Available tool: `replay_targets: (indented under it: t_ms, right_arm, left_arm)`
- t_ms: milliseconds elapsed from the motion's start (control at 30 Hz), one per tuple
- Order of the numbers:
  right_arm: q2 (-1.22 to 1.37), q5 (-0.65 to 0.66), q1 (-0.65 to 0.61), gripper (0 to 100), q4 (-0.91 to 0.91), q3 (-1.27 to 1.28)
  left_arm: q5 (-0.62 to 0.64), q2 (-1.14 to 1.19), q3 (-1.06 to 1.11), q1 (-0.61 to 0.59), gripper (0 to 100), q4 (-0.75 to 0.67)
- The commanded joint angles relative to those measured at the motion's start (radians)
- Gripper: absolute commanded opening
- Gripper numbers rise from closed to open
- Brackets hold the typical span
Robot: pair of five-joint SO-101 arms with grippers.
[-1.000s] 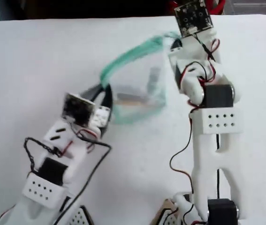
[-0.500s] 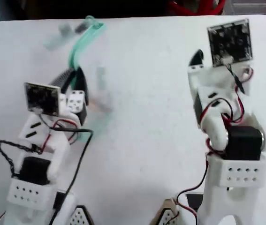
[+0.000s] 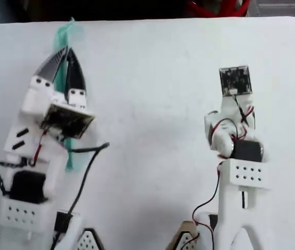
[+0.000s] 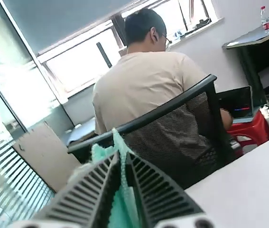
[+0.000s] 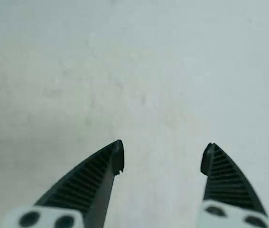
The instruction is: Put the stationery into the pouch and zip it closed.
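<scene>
A: What's the left gripper doing?
B: Its ribbed black fingers are clamping tight on the pouch, over the table's far-left area. A soft teal edge is poking past the tips, and a teal strip is hanging under the wrist.
A: And the right gripper?
B: Its jaws are standing wide apart, gripping nothing, pointing at the matte white table.

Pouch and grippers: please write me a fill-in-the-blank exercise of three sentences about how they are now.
1. The left gripper is ____ on the pouch.
2. The right gripper has its jaws ____.
3. Below the right gripper lies the white ____.
Missing words: shut; open; table.
</scene>
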Motion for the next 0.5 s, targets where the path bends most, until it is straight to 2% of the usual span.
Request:
replay_targets:
  t_ms: [0,133,267,367,467]
  right_arm:
    - [-0.024,-0.08,0.03,25.5,-0.173,0.141]
    - [-0.024,-0.1,0.035,25.5,-0.352,0.262]
    - [-0.024,-0.1,0.033,25.5,-0.427,0.311]
    - [-0.018,-0.1,0.028,25.5,-0.432,0.311]
    - [-0.021,-0.101,0.031,25.5,-0.433,0.311]
  left_arm:
    - [-0.155,0.257,-0.181,-0.053,2,-0.103]
    - [-0.155,0.553,-0.44,-0.091,2,-0.064]
    - [-0.155,0.662,-0.649,-0.145,2,0.051]
    - [-0.157,0.699,-0.698,-0.15,2,0.043]
    - [-0.158,0.727,-0.678,-0.074,2,0.063]
